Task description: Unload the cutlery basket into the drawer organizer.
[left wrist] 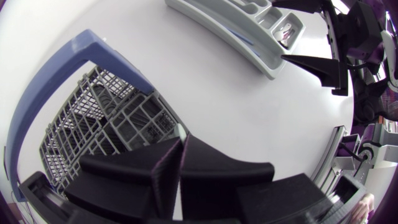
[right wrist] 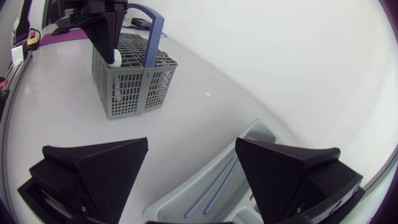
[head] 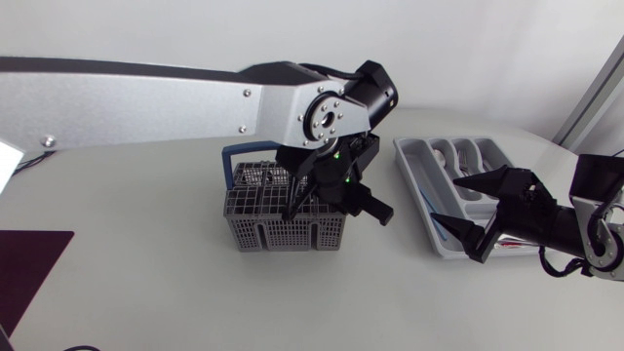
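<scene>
Your left end effector [left wrist: 181, 149] sits closed over the basket [head: 283, 232]; right end effector [right wrist: 191, 149] gapes above the organizer [head: 419, 156].

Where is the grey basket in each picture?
Head view: the basket is in the middle, under the left gripper.
Left wrist view: the basket is right beside that gripper.
Right wrist view: the basket is far ahead of the right gripper.
Shared landmark: its blue handle.

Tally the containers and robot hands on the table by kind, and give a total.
Cutlery basket: 1
Drawer organizer: 1
Hands: 2 (left hand, right hand)
Total: 4
</scene>
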`<state>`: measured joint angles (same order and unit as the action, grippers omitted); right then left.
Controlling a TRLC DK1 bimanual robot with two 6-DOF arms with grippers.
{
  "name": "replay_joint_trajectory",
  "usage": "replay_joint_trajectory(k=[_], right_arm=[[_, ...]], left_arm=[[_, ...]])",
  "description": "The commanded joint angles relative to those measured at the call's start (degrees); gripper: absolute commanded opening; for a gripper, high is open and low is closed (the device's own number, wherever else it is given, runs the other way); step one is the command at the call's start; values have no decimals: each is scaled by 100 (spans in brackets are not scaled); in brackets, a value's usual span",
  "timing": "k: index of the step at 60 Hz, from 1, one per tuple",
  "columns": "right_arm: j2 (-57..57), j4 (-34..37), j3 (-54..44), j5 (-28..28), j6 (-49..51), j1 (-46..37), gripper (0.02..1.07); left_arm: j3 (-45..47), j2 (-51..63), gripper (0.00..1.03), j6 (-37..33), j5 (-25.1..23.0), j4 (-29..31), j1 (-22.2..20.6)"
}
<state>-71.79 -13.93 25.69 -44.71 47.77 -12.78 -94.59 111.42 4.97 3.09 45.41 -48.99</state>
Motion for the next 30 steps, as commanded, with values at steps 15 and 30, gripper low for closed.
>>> replay_joint_trajectory(k=[15,30], right_arm=[[657,-22,-372,50,-154,170,103],[974,216,-381,322,-303,610,103]], left_arm=[[-42,-217,13,171,-2,30,56],[125,-814,13,171,-169,38,92]])
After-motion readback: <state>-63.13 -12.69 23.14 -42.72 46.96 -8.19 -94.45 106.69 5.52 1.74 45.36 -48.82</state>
